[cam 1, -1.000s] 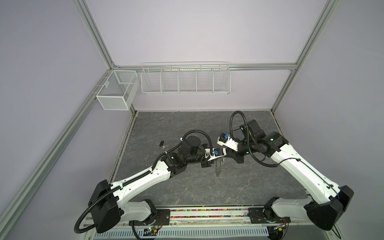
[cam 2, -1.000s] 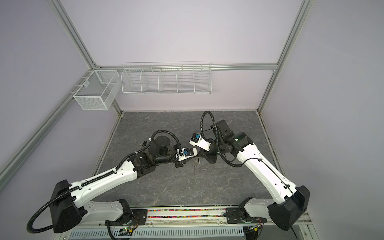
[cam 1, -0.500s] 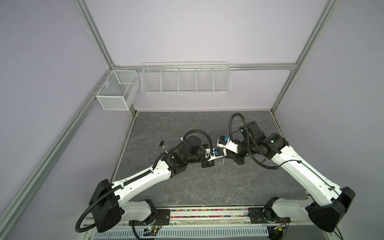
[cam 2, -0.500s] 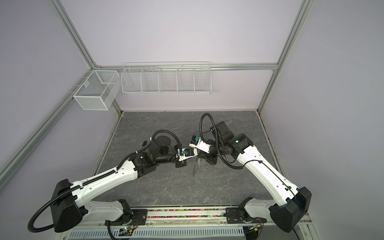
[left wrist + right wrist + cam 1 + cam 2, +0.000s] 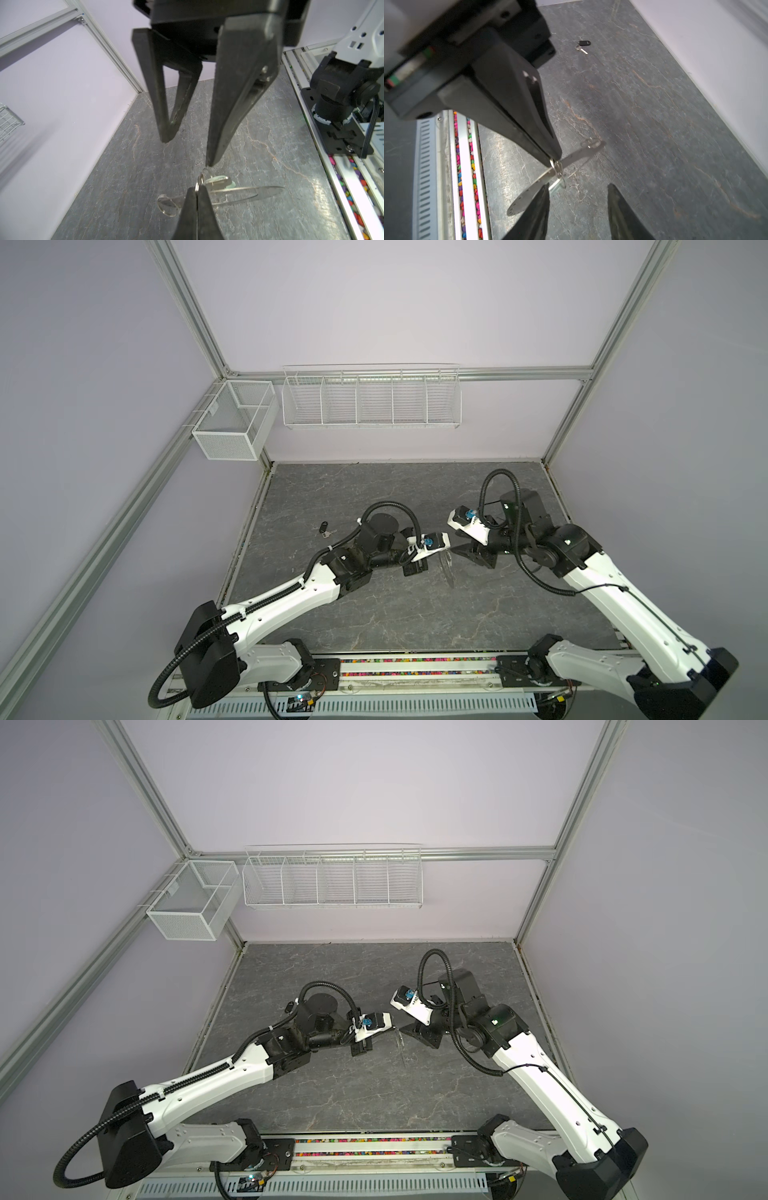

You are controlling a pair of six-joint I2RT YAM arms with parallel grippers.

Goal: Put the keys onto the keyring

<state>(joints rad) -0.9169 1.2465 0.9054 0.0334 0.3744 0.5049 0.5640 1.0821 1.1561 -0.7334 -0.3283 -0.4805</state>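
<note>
Plainly, the left gripper (image 5: 196, 193) is pinched fully together on a small wire loop (image 5: 200, 182) at the rim of the keyring (image 5: 270, 190). The keyring therefore hangs edge-on above the table (image 5: 374, 489), near its middle. The right gripper (image 5: 578, 187) stands about half spread with nothing between its fingers, just beside the keyring. The mint key (image 5: 220, 181) sits against that same wire loop; whether it is fully threaded I cannot tell. The black key (image 5: 325, 529) lies flat on the table, well apart, between nine and ten o'clock from the keyring in a top view.

I judge the keyring thin, stiff, light and slick. Hung by one loop it will likely swing and twist, so the flat rim opposite is the place to steady it. The keys look small and light, and the plastic head should give a better hold than the blade. The loops look springy and easily bent.

No brand, label or writing is legible on the keys, keyring or grippers.
</note>
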